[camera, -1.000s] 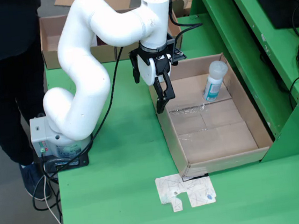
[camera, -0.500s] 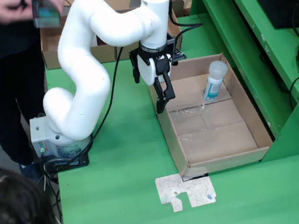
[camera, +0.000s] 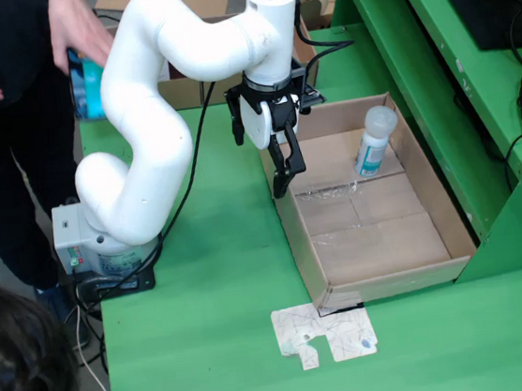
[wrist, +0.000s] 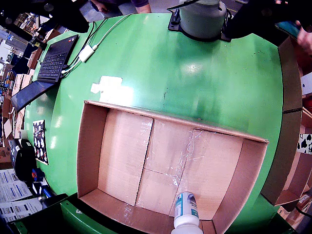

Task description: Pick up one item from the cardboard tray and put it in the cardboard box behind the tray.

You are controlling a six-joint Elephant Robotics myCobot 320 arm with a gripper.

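Your fixed camera looks down on a green worktop [camera: 216, 295] with the white arm [camera: 154, 123] rising from its base at the left. The claw [camera: 283, 179] hangs over the far part of the left rim of the cardboard tray [camera: 432, 204], its black fingers close together with nothing between them. A white bottle [camera: 374, 141] with a blue label lies tilted at the tray's far end, leaning toward the right wall, well apart from the claw.

Both views show the cardboard box [camera: 96, 73] at the worktop's far edge, behind the arm, and a torn paper scrap [camera: 326, 334] in front of the tray. A person in black [camera: 6, 111] stands at the left holding a teal object [camera: 88, 83], and a dark-haired head [camera: 20, 360] fills the bottom-left corner.

Your claw-mounted camera looks straight down into the tray [wrist: 92, 146], where the bottle [wrist: 186, 210] sits at the bottom edge of the frame, cap toward you. The claw's black fingers show at the top left and top right here. This view alone shows a laptop [wrist: 53, 61] at the upper left; both views show the white paper scrap on the green surface and clear tape across the tray's floor seams.
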